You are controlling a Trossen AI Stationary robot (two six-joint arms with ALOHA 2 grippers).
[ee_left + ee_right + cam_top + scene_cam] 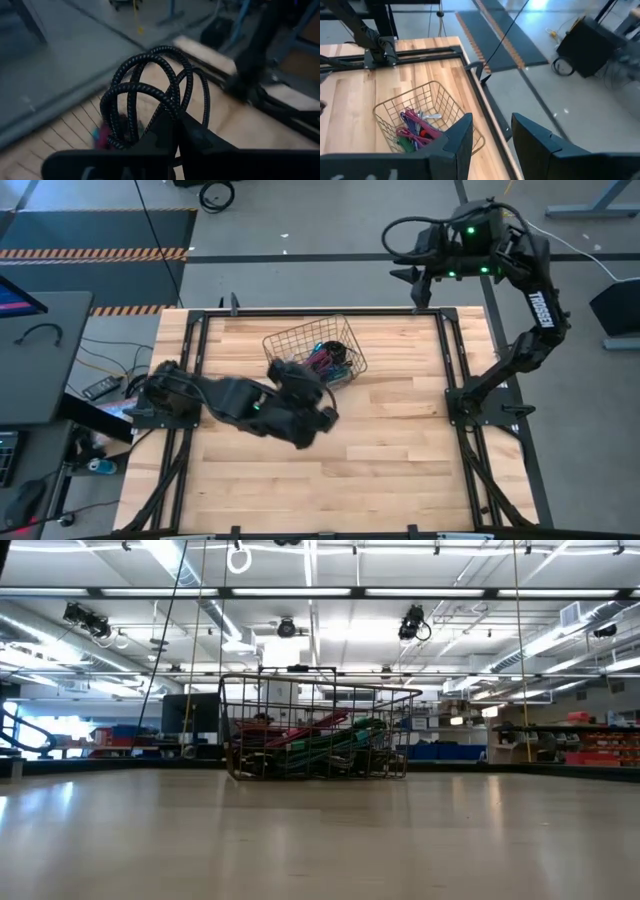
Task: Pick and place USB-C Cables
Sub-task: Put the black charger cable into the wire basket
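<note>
Left gripper [175, 127] jaws clamp a black cable [150, 90], lifted above the tabletop [400, 440] beside the basket [315, 355]. Stiff loops could snag the rim or slip. Right gripper [492, 135] moving, jaws apart.

Two dark, near-black articulated arms of jointed segments on black metal frame mounts: the right arm [535, 310] bears white block lettering along one link, small green indicator lights at its upper housing, and looped black cabling over the wrist. The left arm [235, 400] shows one small green light amid glossy black casings. Matte black, angular wedge-shaped fingers [460, 137] tip each arm.
</note>
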